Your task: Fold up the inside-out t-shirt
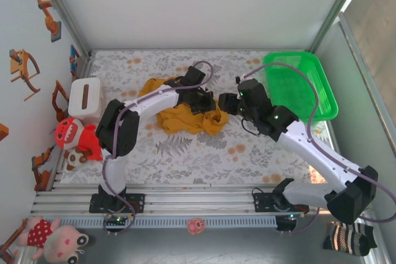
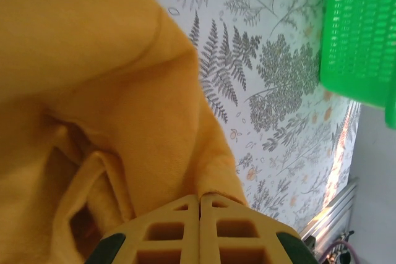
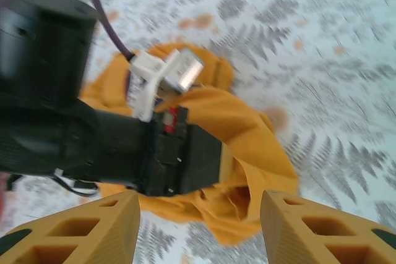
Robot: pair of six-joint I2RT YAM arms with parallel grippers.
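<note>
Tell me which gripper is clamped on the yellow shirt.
The left gripper: its fingers are shut together on a fold of the t-shirt, while the right gripper has its fingers partly open, holding nothing.

A robot lab cell dressed like a playroom: a left arm [image 1: 117, 129] and a right arm [image 1: 309, 146] bolted to an aluminium rail [image 1: 198, 197]. White panel walls [image 1: 198, 4] box in the fern-print tablecloth [image 1: 192, 153] beyond the rail. Robot stickers [image 1: 25, 69] and plush toys [image 1: 73, 141] sit near its left end.
</note>
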